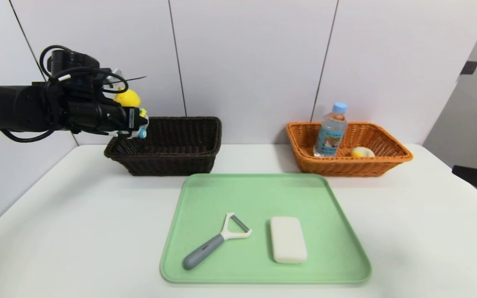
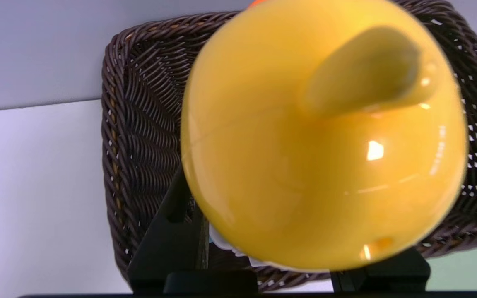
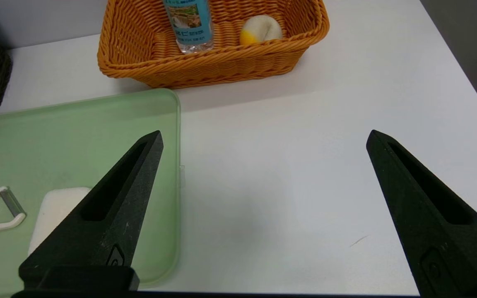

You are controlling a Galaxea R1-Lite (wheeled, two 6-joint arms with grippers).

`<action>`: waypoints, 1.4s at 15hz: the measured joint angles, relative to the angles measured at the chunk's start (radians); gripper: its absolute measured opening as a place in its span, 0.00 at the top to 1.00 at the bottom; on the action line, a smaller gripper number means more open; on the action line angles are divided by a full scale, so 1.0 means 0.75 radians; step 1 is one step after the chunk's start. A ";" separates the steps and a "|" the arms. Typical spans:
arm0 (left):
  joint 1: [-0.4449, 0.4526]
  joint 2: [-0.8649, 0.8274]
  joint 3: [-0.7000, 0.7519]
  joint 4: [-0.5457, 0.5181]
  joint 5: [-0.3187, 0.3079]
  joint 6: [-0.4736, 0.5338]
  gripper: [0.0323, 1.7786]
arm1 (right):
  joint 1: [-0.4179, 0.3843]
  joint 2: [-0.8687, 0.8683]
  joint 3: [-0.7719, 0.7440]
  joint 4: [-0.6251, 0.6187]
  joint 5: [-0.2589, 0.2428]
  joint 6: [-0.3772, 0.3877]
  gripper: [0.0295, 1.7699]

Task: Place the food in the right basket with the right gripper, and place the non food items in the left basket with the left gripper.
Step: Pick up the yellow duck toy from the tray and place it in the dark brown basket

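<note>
Holding toy duck (image 1: 127, 98) in part-closed left gripper (image 1: 140, 124), over dark basket (image 1: 172, 156). Probably light, stiff, slick; best gripped low. Nothing in wide-open right gripper (image 3: 266, 131), parked beside tray (image 1: 263, 278).

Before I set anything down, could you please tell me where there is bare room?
The table is bare left of the green tray, right of it below the orange basket, and in the gap between both baskets. The tray's far half is free; its near half holds the peeler and white bar.
</note>
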 joint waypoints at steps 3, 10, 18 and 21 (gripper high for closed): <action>0.003 0.080 -0.040 0.002 -0.003 0.003 0.59 | -0.001 0.011 -0.002 -0.001 0.000 0.000 0.04; 0.003 0.188 -0.089 0.003 -0.025 0.001 0.59 | -0.001 0.044 -0.002 0.000 0.004 0.002 0.04; 0.003 0.267 -0.100 -0.003 -0.027 -0.003 0.59 | -0.001 0.070 0.005 -0.001 0.006 0.031 0.04; 0.003 0.280 -0.107 -0.005 -0.025 -0.005 0.48 | -0.001 0.078 0.003 -0.002 0.006 0.031 0.04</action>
